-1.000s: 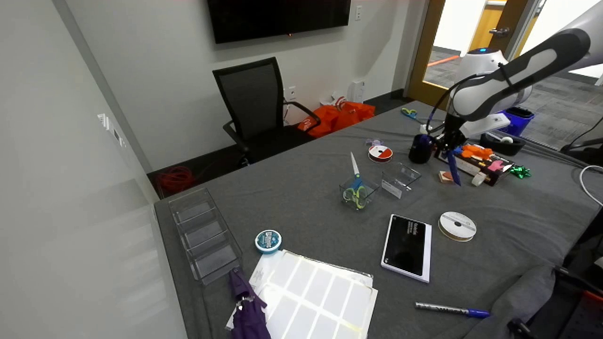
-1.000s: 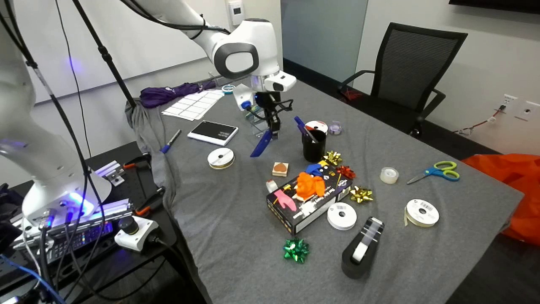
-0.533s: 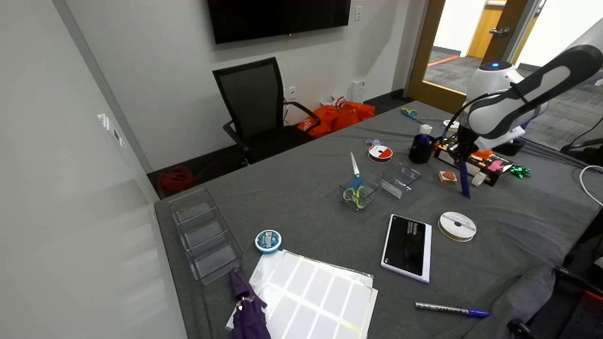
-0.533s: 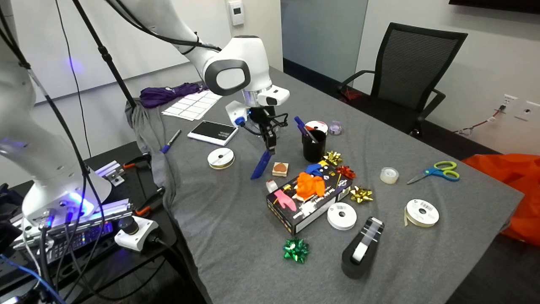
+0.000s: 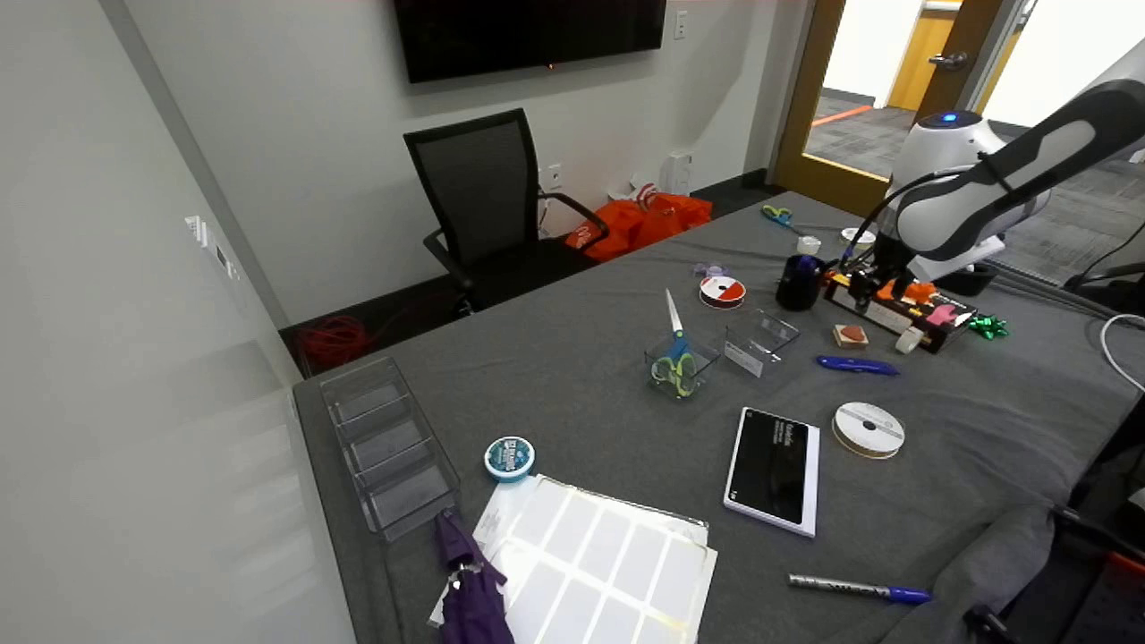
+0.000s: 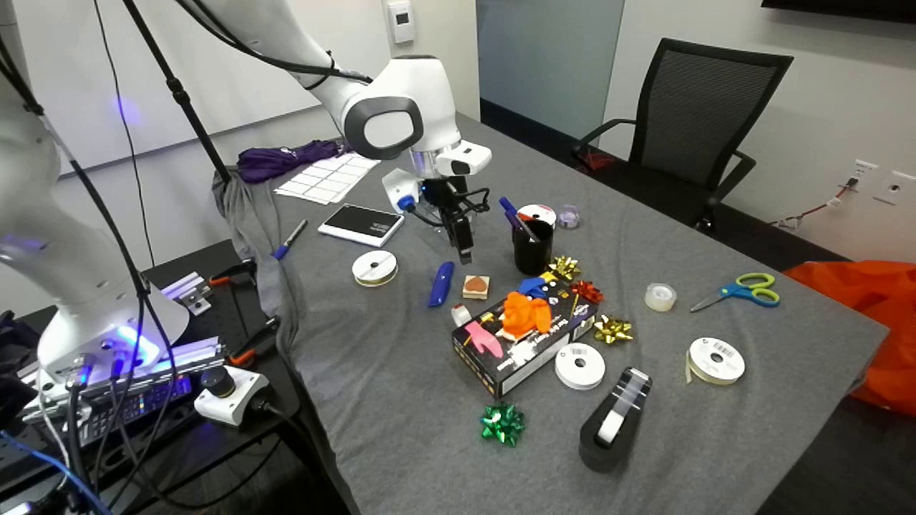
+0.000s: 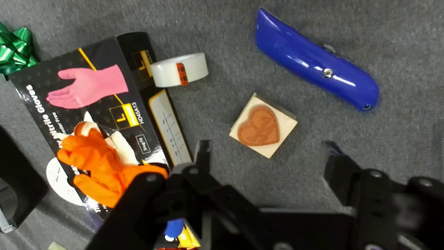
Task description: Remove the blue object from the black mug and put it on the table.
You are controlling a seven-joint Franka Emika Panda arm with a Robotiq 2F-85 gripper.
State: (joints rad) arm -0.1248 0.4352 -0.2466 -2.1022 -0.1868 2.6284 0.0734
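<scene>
The blue object (image 7: 315,62), a glossy utility-knife-like handle, lies flat on the dark grey table (image 6: 401,372), apart from my gripper. Both exterior views show it beside the wooden stamp. My gripper (image 7: 266,143) is open, its two fingers well apart with nothing held between them. It hangs above the table, near the blue object and the stamp, in an exterior view (image 6: 464,252). The black mug (image 6: 532,250) stands upright nearby, with a blue pen and other sticks poking out of its top. It is outside the wrist view.
A wooden heart stamp (image 7: 263,126) lies below the gripper. Beside it are a tape roll (image 7: 180,70) and a glove box (image 7: 138,86) with an orange figure on top. A white ribbon spool (image 6: 375,268) and a black-and-white tablet-like box (image 6: 361,224) lie farther off.
My gripper moved sideways with the blue object, which hung tilted from the fingers. Now the fingers have opened and the object lies flat on the table.
</scene>
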